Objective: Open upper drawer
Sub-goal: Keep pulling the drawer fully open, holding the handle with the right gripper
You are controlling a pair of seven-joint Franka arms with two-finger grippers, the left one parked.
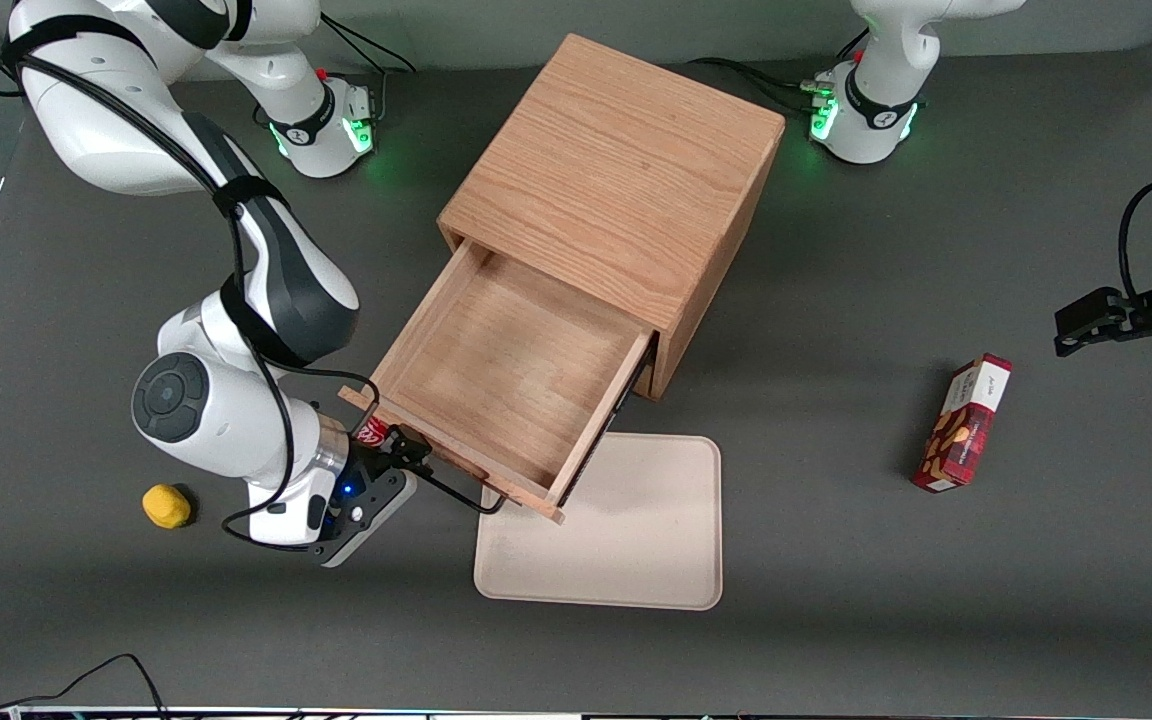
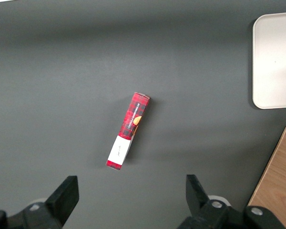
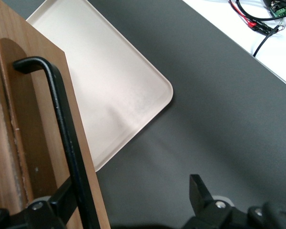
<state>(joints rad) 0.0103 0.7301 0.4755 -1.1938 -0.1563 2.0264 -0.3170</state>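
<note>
The upper drawer point(image 1: 511, 360) of the cube-shaped oak cabinet point(image 1: 616, 170) stands pulled far out, and its inside is bare. Its thin black wire handle point(image 1: 461, 492) runs along the drawer front point(image 3: 31, 143), nearer the front camera. My right gripper point(image 1: 404, 465) is at the handle's end toward the working arm. It is open, with the fingers wide apart. In the right wrist view the handle point(image 3: 62, 124) passes between the fingers of the gripper point(image 3: 131, 198), close against one finger point(image 3: 62, 200). The lower drawer is hidden under the upper one.
A beige tray point(image 1: 626, 530) lies on the table in front of the open drawer, partly under its corner; it also shows in the right wrist view point(image 3: 109, 90). A yellow object point(image 1: 166, 505) lies beside the working arm. A red box point(image 1: 966, 425) lies toward the parked arm's end.
</note>
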